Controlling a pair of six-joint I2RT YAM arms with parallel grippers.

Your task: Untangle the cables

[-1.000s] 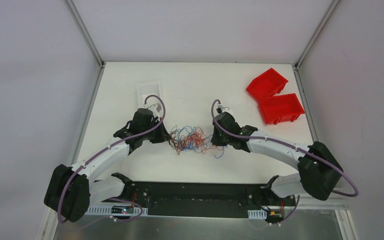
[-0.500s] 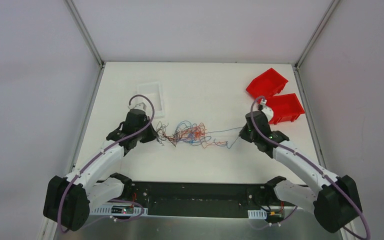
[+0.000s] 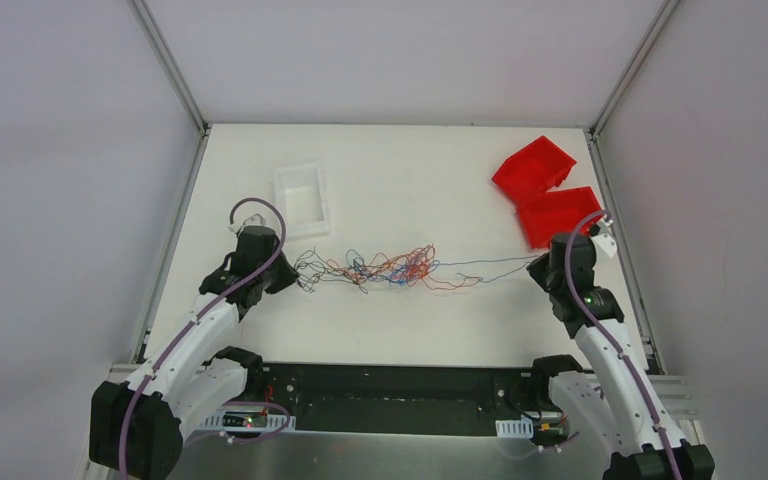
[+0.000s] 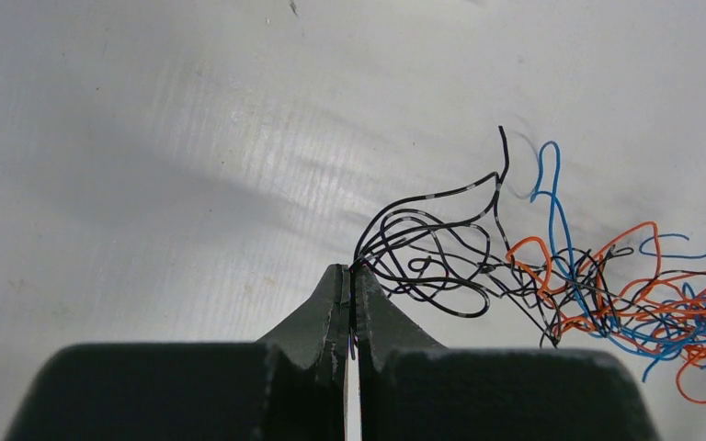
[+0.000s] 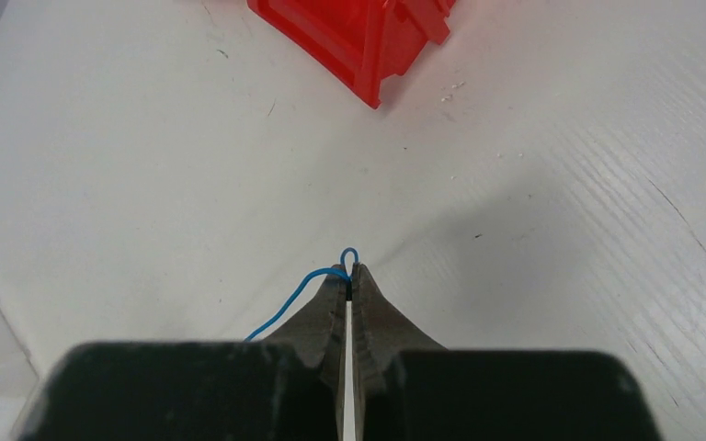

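Cables (image 3: 400, 268) stretch in a thin band across the middle of the overhead frame. At its left end my left pincer (image 4: 349, 276) is pressed together on black strands. Orange and blue loops bunch in the centre. At the right end my right pincer (image 5: 349, 268), just below the red bins (image 3: 545, 190), pinches a single blue strand.
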